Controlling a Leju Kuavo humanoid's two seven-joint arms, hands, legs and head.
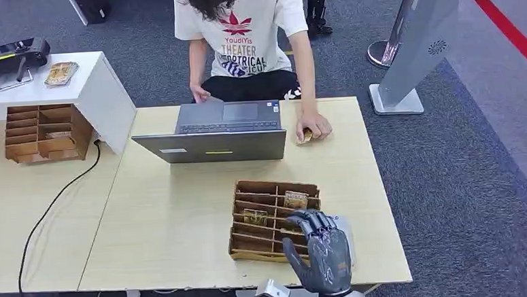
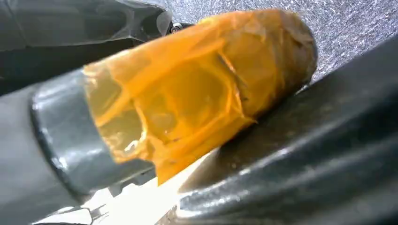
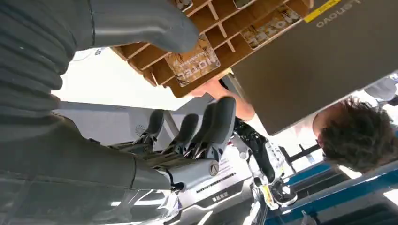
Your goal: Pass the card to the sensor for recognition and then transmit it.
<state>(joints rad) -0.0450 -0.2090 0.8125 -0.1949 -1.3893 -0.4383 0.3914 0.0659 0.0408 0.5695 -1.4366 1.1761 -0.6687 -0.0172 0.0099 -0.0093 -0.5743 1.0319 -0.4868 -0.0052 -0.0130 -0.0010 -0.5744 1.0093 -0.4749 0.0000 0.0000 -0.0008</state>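
Head view: the right hand (image 1: 323,251) hovers over the near right corner of a wooden compartment tray (image 1: 273,219) that rests on the light wooden surface (image 1: 176,221). Its fingers (image 1: 312,222) are spread and curved downward above the tray's right-hand slots, grasping nothing. Several cards lie in the tray, among them one card (image 1: 295,199) in a far right compartment, just beyond the fingertips, and a second card (image 1: 255,215) in a middle compartment. Beyond the tray stands an open grey laptop (image 1: 219,132), its lid back toward the robot. A seated person in a white T-shirt (image 1: 244,30) rests one hand (image 1: 313,127) on the surface just right of the laptop, covering a small object.

On the adjoining surface at the left sit a second wooden tray (image 1: 42,133) and a white raised stand (image 1: 73,83).

Right wrist view: the thumb (image 3: 141,23) and darker fingers (image 3: 218,122) stand apart, with a card marked "HOTEL" (image 3: 197,61) in the tray between them, untouched.

Left wrist view: a digit wrapped in orange tape (image 2: 197,89) is seen at close range; whether the left hand's fingers are released or clenched cannot be told.
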